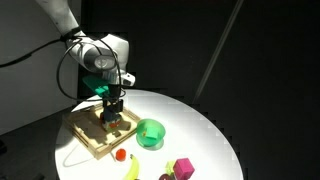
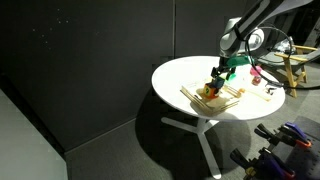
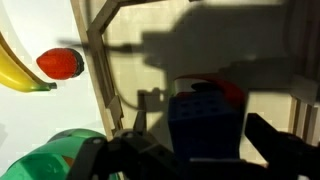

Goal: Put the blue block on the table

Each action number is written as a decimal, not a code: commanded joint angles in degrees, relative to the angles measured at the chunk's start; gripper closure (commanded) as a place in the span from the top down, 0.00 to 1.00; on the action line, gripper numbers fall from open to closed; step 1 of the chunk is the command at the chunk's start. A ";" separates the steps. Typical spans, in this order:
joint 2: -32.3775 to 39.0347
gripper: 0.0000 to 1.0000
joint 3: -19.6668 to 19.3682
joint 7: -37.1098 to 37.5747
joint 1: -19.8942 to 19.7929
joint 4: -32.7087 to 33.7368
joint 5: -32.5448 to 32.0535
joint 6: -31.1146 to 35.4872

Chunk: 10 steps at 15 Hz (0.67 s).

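The blue block sits on an orange-red cube on the square wooden tray. My gripper is low over the tray in both exterior views. Its fingers straddle the blue block: a gap shows on the left side, and the right finger is close to the block's edge. The jaws look open. The round white table carries the tray.
A green bowl stands beside the tray. A red tomato-like fruit and a banana lie near the table's front. A magenta block sits at the front edge.
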 commanded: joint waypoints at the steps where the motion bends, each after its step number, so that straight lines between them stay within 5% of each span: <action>1: 1.74 1.00 -0.23 1.24 0.25 2.53 -1.44 -0.94; 2: 2.07 1.00 -0.21 1.23 0.26 2.82 -1.44 -0.88; 3: 2.33 0.75 -0.18 1.17 0.24 3.07 -1.40 -0.82; 4: 2.52 0.74 -0.20 1.18 0.27 3.23 -1.44 -0.79; 8: 1.85 0.40 -0.65 1.73 0.41 2.75 -1.74 -1.00; 10: 1.14 0.32 -1.04 2.12 0.50 2.10 -2.06 -0.99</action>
